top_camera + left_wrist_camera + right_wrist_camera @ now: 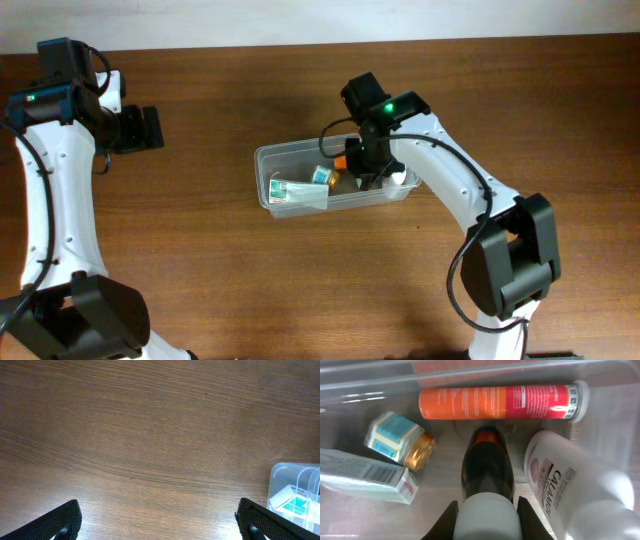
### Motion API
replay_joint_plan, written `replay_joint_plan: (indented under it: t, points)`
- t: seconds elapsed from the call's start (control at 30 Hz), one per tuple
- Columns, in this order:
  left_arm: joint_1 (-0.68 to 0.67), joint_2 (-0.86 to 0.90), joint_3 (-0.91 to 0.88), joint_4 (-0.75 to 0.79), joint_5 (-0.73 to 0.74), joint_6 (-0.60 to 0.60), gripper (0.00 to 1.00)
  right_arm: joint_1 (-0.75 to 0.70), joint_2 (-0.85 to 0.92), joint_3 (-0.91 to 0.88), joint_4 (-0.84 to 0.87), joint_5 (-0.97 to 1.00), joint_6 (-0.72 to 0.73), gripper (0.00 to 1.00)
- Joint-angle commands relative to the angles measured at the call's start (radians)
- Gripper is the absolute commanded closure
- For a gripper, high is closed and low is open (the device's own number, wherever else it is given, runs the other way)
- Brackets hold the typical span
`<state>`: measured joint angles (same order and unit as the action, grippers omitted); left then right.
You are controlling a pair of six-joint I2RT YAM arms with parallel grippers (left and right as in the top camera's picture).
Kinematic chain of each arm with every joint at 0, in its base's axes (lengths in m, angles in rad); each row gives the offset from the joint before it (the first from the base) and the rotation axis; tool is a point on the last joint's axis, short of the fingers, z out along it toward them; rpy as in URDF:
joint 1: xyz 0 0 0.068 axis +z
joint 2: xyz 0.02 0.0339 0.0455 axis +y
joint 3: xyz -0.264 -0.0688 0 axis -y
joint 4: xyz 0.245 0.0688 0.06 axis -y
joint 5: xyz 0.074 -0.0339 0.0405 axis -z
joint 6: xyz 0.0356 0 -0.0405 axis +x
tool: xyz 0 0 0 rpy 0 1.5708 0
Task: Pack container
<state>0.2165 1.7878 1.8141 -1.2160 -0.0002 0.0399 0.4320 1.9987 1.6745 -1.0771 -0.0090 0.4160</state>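
sitting near the middle of the wooden table (200,280), the clear container (300,148) lies long side left to right, and the right arm is bent over its right half; the right gripper (485,517) is down inside it, its 2 fingers (442,522) pressed to either side of the white cap of a dark bottle (487,472), jaws narrowed to the cap's width; beyond the bottle an orange tube (500,402) lies along the far wall; to one side a small jar (395,440) with a gold lid, on its side, just beside a white and green box (365,477); on the other side a white calamine bottle (570,495) close against the dark bottle; over at the table's left, the left gripper (157,505) hangs above bare wood, well apart from the container, jaws spread wide with nothing between them
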Motion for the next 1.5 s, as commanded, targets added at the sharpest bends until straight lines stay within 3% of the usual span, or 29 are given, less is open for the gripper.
replay_joint_plan:
  t: [0.0, 0.13, 0.37, 0.53, 0.8, 0.93, 1.23, 1.27, 1.3, 1.47]
  points:
    - [0.002, -0.019, 0.007, -0.001, 0.003, -0.010, 0.01, 0.005, -0.002, -0.005, 0.016, -0.006, 0.011, 0.69]
    - [0.002, -0.019, 0.007, -0.001, 0.004, -0.010, 0.01, 0.005, -0.019, 0.016, 0.013, 0.001, -0.023, 0.39]
    - [0.002, -0.019, 0.007, -0.001, 0.003, -0.010, 0.01, 0.004, -0.162, 0.139, -0.085, 0.066, -0.045, 0.36]
    - [0.002, -0.019, 0.007, -0.001, 0.003, -0.010, 0.01, -0.061, -0.329, 0.174, -0.138, 0.123, -0.044, 0.26]
    - [0.002, -0.019, 0.007, -0.001, 0.003, -0.010, 0.01, -0.459, -0.380, 0.174, -0.253, 0.060, -0.058, 0.12]
    - [0.002, -0.019, 0.007, -0.001, 0.004, -0.010, 0.01, -0.546, -0.378, 0.174, -0.253, -0.039, -0.134, 0.11]
    - [0.002, -0.019, 0.007, -0.001, 0.003, -0.010, 0.00, -0.504, -0.545, 0.174, -0.282, -0.099, -0.177, 0.15]
    - [0.002, -0.019, 0.007, -0.001, 0.003, -0.010, 0.00, -0.491, -0.577, 0.174, -0.290, -0.116, -0.176, 0.13]
    - [0.002, -0.019, 0.007, -0.001, 0.003, -0.010, 0.01, -0.473, -0.615, 0.174, -0.290, -0.172, -0.172, 0.02]
    - [0.002, -0.019, 0.007, -0.001, 0.004, -0.010, 0.01, -0.410, -0.735, 0.174, -0.315, -0.259, -0.190, 0.02]
